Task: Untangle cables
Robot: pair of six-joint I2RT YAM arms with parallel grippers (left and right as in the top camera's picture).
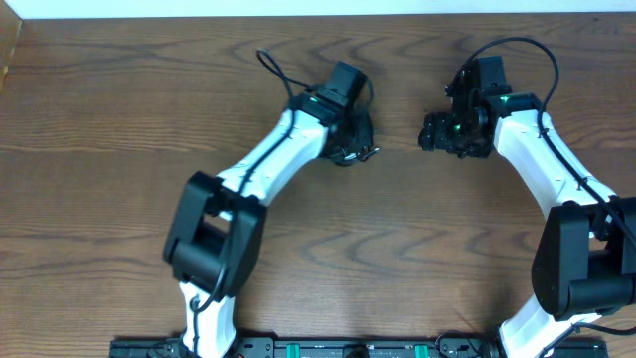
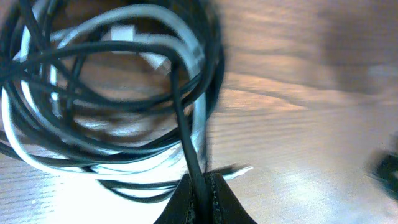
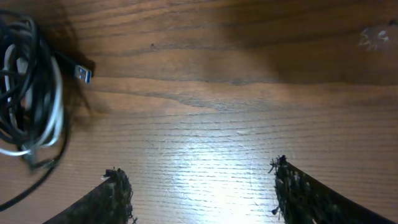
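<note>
Pinched shut, my left claw (image 2: 202,190) grips one black strand (image 2: 186,130) where it leaves the coil. My right claw (image 3: 202,193) stands wide open just above the wood, holding nothing.

The table (image 1: 328,259) gives me plenty of room. Bare wood runs toward my bases and out to both sides, and the far edge lies well behind both wrists. The gap between my two claws is the tightest spot.

The cable bundle (image 2: 106,93) lies directly under my left wrist, well apart from the right claw. Its black loops are wound together with a white cord (image 2: 46,163).

I think the main risk is hauling on my strand. It threads through the other loops, and nothing pins the coil down. A pull could drag the whole bundle along or cinch the loops tighter.

A USB plug (image 3: 84,73) juts from the coil toward my right claw and might snag on a loop.
</note>
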